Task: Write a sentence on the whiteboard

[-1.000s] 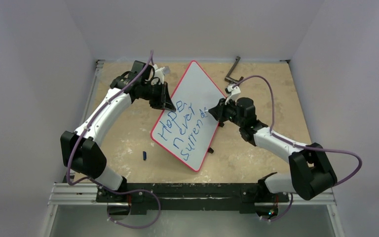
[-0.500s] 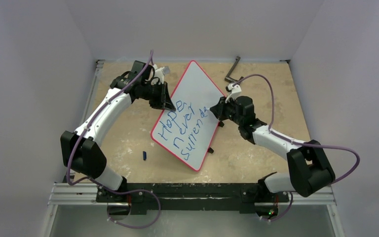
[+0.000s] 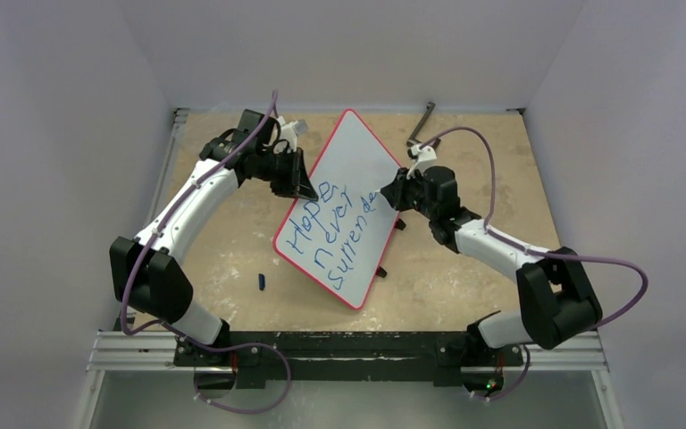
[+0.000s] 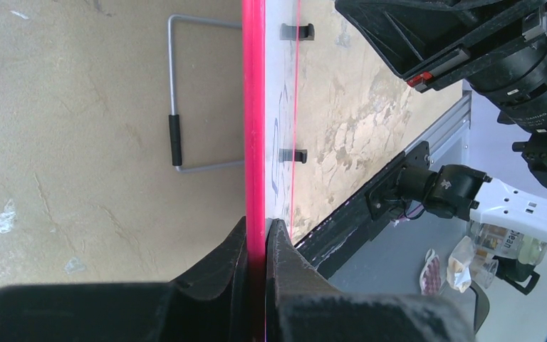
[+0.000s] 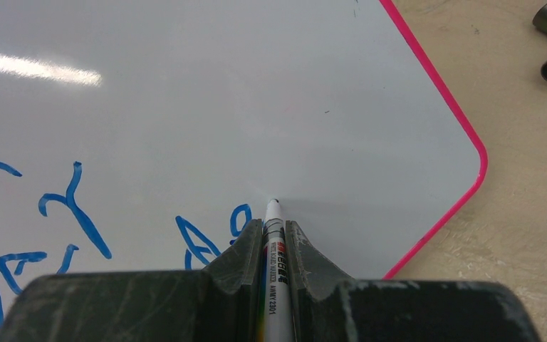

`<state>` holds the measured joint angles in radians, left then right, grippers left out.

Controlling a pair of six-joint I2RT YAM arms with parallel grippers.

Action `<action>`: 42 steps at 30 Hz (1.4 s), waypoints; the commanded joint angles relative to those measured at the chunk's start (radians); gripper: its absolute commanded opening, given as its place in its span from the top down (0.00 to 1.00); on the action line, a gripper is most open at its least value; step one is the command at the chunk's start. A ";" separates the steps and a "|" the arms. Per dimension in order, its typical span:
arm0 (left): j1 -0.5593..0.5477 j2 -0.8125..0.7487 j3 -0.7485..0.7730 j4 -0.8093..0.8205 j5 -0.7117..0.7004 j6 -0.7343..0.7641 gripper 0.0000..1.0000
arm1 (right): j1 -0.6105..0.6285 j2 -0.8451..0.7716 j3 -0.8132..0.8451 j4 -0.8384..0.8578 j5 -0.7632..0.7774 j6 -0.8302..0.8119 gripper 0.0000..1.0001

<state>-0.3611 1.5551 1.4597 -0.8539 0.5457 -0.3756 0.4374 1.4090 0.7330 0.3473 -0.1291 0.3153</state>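
1. The right gripper (image 5: 272, 225) has its fingers (image 5: 245, 249) clamped on a white marker (image 5: 271, 246), which sticks out straight ahead between them.
2. The marker's tip sits at the white surface just right of the last blue stroke. From the wrist view it looks to be touching.
3. The left gripper (image 4: 256, 228) has its two black fingers (image 4: 233, 249) pinched shut on the red rim of the whiteboard (image 4: 254, 107), one on each face of the edge.
4. From above, the whiteboard (image 3: 357, 156) lies cornerwise in the middle of the table (image 3: 232, 241), one corner towards the back wall and one towards the arm bases. The left gripper (image 3: 300, 183) is at its left edge and the right gripper (image 3: 386, 198) reaches in over its right edge.
5. The sentence (image 3: 330, 225) runs in three slanted blue lines across the lower half of the board. It reads "Hope", "never" and a third line that ends under the marker.
6. Black clips (image 3: 381, 273) show along the board's right edge.
7. A small dark cap (image 3: 262, 281) lies on the table left of the board's near corner, well apart from it.
8. A bent metal key (image 3: 422, 128) lies near the back edge, beyond the right arm.
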 commanded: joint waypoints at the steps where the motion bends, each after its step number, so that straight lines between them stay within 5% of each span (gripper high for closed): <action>1: -0.027 0.015 0.011 -0.025 -0.144 0.119 1.00 | 0.014 -0.012 0.040 -0.063 -0.023 -0.005 1.00; 10: -0.028 0.007 0.011 -0.025 -0.144 0.119 1.00 | 0.013 -0.112 0.027 -0.094 -0.010 0.003 1.00; 42: -0.048 0.007 0.010 -0.031 -0.171 0.127 1.00 | 0.011 0.031 0.099 -0.067 -0.007 -0.006 1.00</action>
<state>-0.3794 1.5536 1.4693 -0.8532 0.5259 -0.3771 0.4458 1.4273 0.8349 0.2539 -0.1253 0.3130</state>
